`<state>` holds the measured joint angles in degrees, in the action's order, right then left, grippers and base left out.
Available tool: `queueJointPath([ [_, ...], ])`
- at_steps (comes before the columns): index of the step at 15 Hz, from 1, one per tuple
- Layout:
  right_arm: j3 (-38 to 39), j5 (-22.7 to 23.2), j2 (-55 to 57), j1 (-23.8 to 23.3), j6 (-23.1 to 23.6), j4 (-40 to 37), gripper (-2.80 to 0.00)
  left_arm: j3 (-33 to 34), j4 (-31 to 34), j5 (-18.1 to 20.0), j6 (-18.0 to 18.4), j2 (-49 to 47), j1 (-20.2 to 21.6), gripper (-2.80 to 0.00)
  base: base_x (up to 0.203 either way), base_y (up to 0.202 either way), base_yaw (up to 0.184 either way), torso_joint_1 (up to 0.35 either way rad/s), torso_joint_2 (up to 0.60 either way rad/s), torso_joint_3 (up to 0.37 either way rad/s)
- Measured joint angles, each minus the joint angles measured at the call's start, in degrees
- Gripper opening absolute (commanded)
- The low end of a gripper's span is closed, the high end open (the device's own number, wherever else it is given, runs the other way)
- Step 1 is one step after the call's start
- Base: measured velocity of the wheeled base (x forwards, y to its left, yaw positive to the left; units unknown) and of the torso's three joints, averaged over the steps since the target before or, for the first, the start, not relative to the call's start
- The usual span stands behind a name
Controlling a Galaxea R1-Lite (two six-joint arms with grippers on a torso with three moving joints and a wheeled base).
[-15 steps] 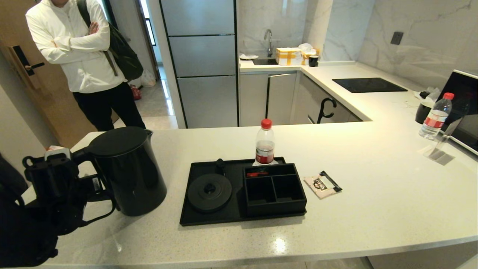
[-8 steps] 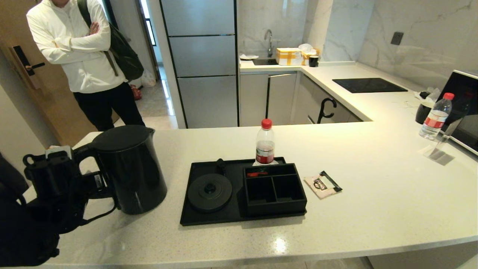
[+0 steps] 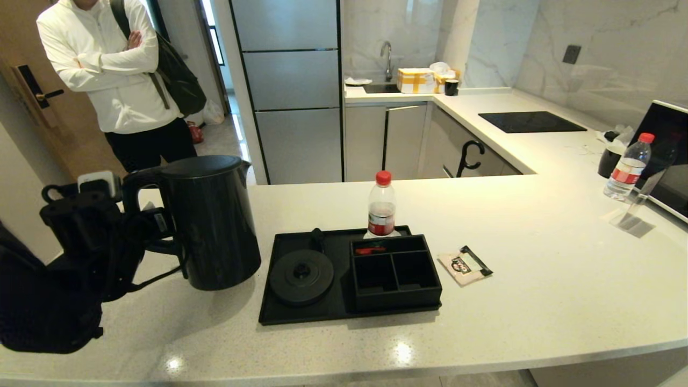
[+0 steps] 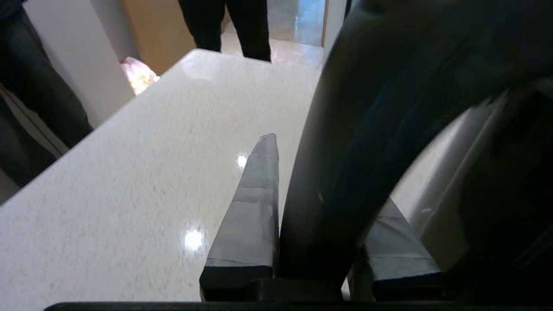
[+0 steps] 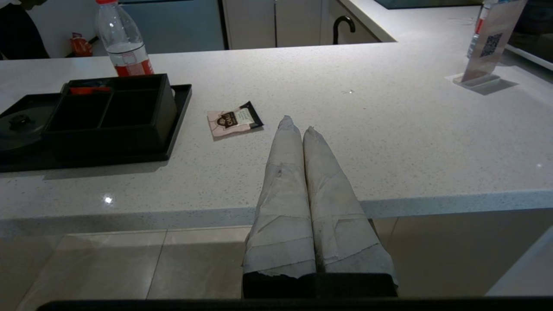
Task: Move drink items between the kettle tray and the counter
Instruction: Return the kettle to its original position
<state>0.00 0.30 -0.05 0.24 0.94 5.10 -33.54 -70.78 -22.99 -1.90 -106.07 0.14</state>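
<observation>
matte-black cylindrical kettle gripped by left gripper.

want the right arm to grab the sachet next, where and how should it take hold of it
The sachet lies flat on the counter, beside the kettle tray, apart from it. It has no raised part, so probably come from above and pinch across its narrow width, or catch an edge. The right gripper is shut and needs its fingers opened first.

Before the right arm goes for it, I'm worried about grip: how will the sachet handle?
The sachet lies flat on the glossy counter, so it probably slides and resists pinching. It looks thin, likely light and floppy.
</observation>
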Motion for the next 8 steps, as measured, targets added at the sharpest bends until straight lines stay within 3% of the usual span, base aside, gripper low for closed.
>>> queueJointPath([
  [4,0.0,0.0,0.0,0.0,0.0,0.0,-2.8,-4.8,6.9,-0.2,-2.5,3.2,-2.8,-2.8,0.0,0.0,0.0,0.0,0.0,0.0],
  [8,0.0,0.0,0.0,0.0,0.0,0.0,-2.8,-7.2,13.4,2.2,-3.2,5.2,-11.4,-2.8,0.0,0.0,0.0,0.0,0.0,0.0],
])
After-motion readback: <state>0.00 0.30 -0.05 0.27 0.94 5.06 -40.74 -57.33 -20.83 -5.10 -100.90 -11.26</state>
